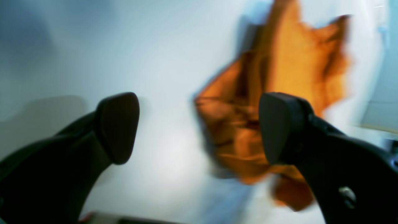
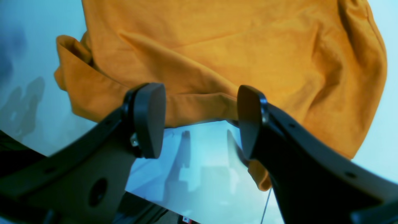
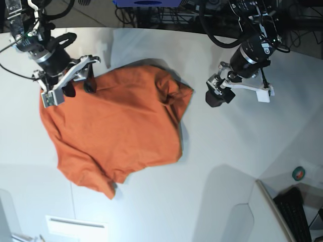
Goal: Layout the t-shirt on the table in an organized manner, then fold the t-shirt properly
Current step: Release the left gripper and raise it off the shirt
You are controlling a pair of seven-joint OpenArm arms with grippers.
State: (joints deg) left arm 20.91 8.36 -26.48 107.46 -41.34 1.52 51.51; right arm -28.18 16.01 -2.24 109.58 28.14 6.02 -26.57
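The orange t-shirt (image 3: pixel 116 131) lies crumpled and roughly spread on the white table (image 3: pixel 227 166), left of the middle. My right gripper (image 3: pixel 78 86) hovers at the shirt's upper left edge. In the right wrist view its jaws stand open (image 2: pixel 199 121), with a folded hem of the t-shirt (image 2: pixel 217 46) lying just beyond the fingertips and bare table (image 2: pixel 199 161) below them. My left gripper (image 3: pixel 218 96) hangs to the right of the shirt, apart from it. The blurred left wrist view shows it open (image 1: pixel 197 124) and empty, the t-shirt (image 1: pixel 289 77) lying beyond its right finger.
A small green tape roll (image 3: pixel 299 173) lies at the table's right edge. A dark keyboard (image 3: pixel 298 212) sits off the table at the lower right. A white label (image 3: pixel 75 227) lies near the front edge. Cables and a blue object (image 3: pixel 146 2) line the back.
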